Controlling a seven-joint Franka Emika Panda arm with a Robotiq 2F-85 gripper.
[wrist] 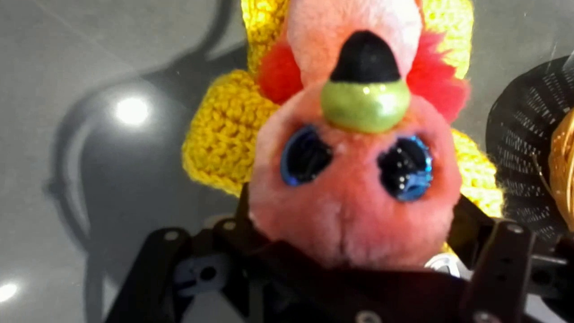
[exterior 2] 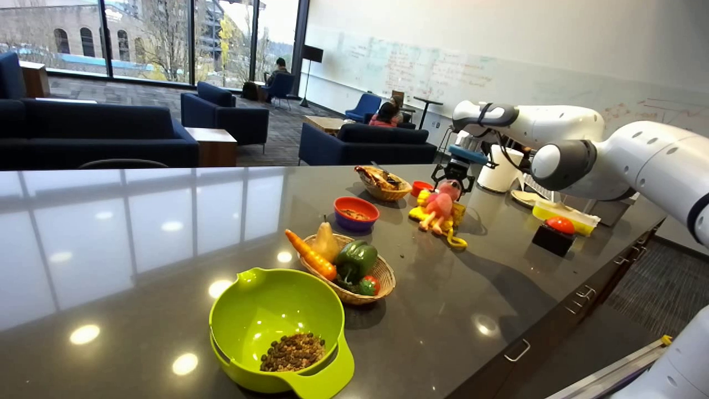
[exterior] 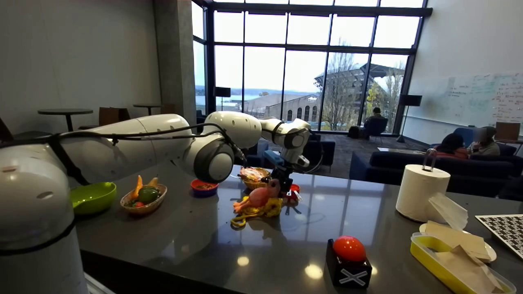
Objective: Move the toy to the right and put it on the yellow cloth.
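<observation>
Tool [wrist: 353,199], spread wide, straddles the toy's head [wrist: 354,179]; whether gripping, I cannot tell.

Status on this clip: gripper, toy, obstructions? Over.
Black two-finger gripper: astride head of pink plush bird toy, grip uncertain. Toy over yellow crocheted cloth, apparently resting on it. No obstruction seen between them; tan wicker basket nearby.

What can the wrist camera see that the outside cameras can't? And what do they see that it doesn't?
Only the wrist view clearly shows the blue-rimmed eyes of the pink toy. Only the exterior views show the green bowl, carrot, red button and paper towels. All show the toy, the yellow cloth under it and the gripper.
</observation>
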